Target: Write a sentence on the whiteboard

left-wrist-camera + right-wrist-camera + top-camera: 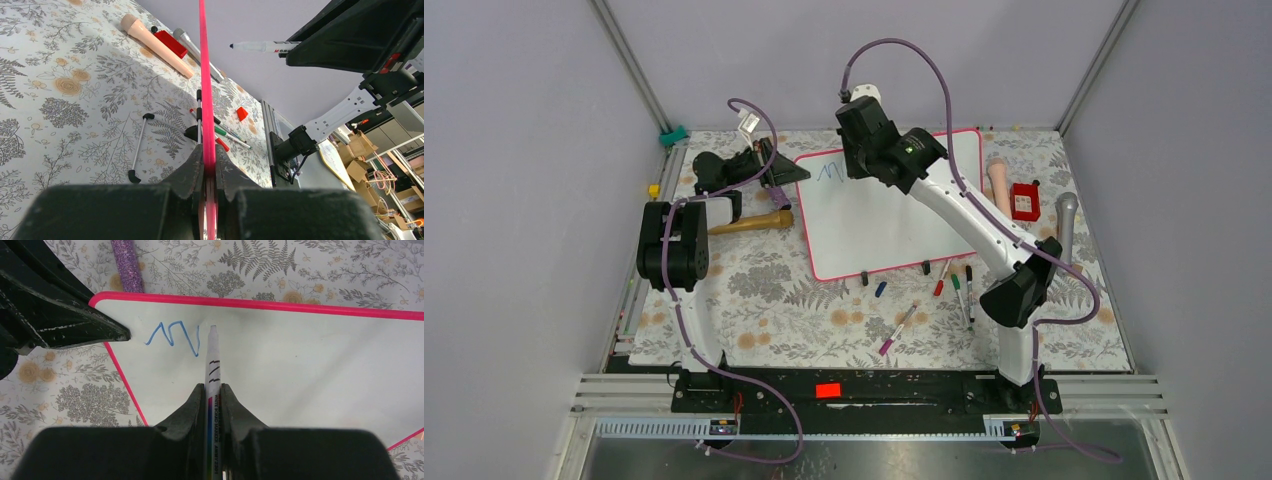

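The whiteboard point(894, 225), white with a pink rim, lies tilted at the back of the table. My left gripper point(794, 173) is shut on its left edge; in the left wrist view the rim point(204, 75) runs straight up from between the closed fingers of the left gripper point(209, 167). My right gripper point(213, 390) is shut on a white marker point(212, 357) and hovers over the board's upper left corner. The marker's tip sits just right of a short blue zigzag point(172, 337), the only writing of the sentence on the board point(310, 355).
A gold microphone point(749, 222) lies left of the board. A pink cylinder point(999, 185), a red box point(1025, 201) and a grey handle point(1065, 225) lie on the right. Several loose markers point(956, 282) and a pink one point(896, 330) lie in front.
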`<state>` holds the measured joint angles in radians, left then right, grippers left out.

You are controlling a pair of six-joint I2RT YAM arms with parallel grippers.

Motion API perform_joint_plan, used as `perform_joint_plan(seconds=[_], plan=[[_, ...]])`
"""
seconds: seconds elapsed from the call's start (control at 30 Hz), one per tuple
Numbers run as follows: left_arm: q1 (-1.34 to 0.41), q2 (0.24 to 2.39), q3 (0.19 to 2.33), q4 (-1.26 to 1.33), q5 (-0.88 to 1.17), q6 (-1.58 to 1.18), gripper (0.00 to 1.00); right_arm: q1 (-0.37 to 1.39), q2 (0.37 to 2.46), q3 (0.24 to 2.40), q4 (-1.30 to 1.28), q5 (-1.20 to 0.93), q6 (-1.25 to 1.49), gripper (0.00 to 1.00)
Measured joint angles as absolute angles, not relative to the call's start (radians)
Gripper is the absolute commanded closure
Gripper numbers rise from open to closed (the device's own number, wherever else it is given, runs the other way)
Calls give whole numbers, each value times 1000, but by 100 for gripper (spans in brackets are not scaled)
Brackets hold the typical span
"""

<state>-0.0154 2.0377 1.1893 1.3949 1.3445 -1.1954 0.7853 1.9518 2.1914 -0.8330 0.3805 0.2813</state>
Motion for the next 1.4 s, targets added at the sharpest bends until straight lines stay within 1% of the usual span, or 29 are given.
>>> perform_joint_plan(seconds=[1.0,1.4], plan=[[-13,2038,1189,1396,1347,-1200,100,785,2010,2196,-836,411,310,100],[-11,2038,1189,1391,1348,-1200,100,785,2012,2196,-837,371,306,100]])
